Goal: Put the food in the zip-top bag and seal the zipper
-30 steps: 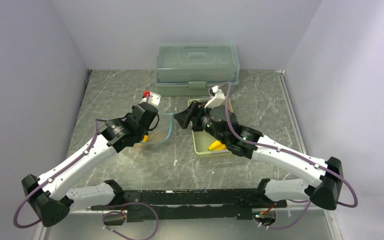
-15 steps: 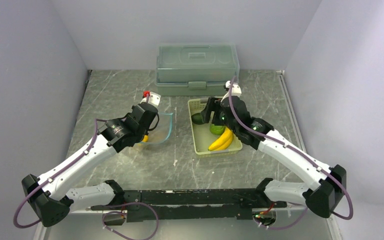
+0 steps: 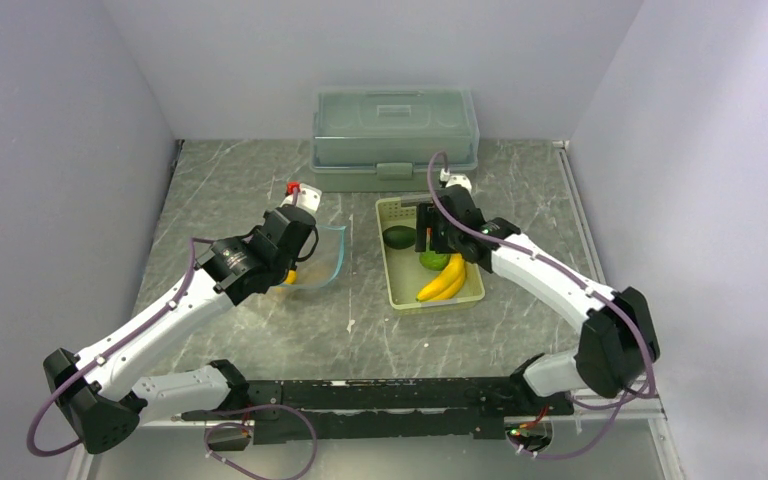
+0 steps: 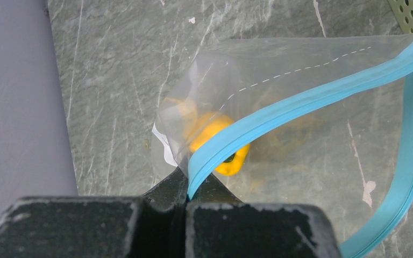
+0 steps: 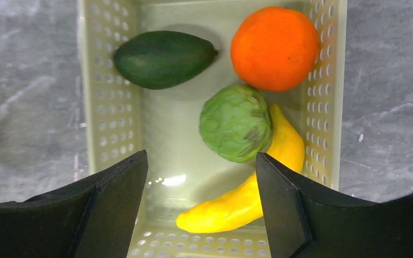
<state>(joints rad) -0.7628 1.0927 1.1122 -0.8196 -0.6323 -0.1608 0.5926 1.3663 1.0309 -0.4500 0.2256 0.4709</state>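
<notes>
Watching remotely, I see my left hand [image 4: 185, 185] pressed together on one corner of the zip-top bag [image 4: 279, 70], pinching the teal zipper [image 4: 301, 105] so the mouth gapes toward the basket [image 5: 107, 107]. The bag hangs from that hand just left of the basket. The yellow pepper [image 4: 215, 134] sits inside it.

A second ago my right arm leaned out left of the basket, toward the bag's mouth. It has since swung back, and my right hand [image 5: 201, 166] now hovers over the basket, fingers spread and holding nothing. I take that to mean one delivery is finished and the next pick is starting.

Four pieces wait in the basket. The bananas [image 5: 247, 199] lie at its near end. The light green round fruit [image 5: 235, 122] touches them in the middle. The avocado [image 5: 164, 58] and the orange ball [image 5: 275, 47] sit at the far end. Beyond the basket stands a lidded box [image 3: 395, 135]. The zipper is unsealed, so the task looks well short of done.
</notes>
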